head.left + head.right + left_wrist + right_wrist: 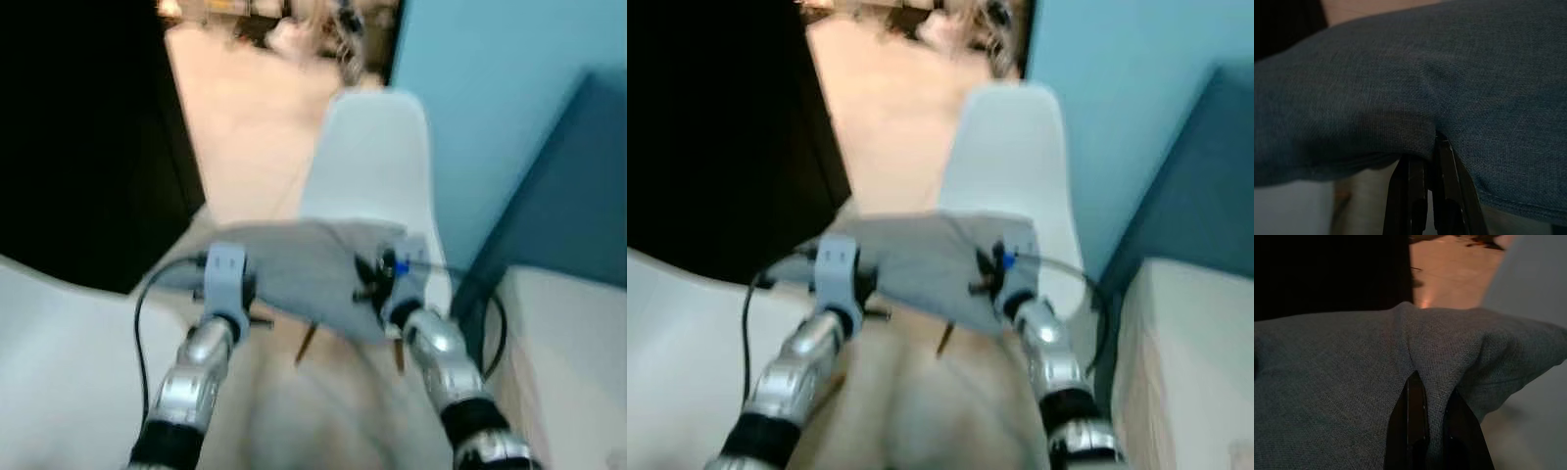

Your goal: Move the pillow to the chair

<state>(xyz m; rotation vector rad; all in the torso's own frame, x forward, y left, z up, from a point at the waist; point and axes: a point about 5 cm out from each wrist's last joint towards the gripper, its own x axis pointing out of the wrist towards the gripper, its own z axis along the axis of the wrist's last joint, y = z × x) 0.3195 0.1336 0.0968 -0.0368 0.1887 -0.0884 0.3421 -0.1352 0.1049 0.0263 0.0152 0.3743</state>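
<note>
A grey fabric pillow hangs between my two arms, over the front of a white plastic chair. My left gripper is shut on the pillow's left edge, its black fingers pinching a fold of cloth. My right gripper is shut on the right edge, with fingers buried in the fabric. The chair's back rises just beyond the pillow, and its wooden legs show below it. The head views are blurred.
A light blue wall stands behind the chair. A dark blue panel and a white surface lie on the right. A dark panel is on the left, above a white surface. Tan floor runs ahead.
</note>
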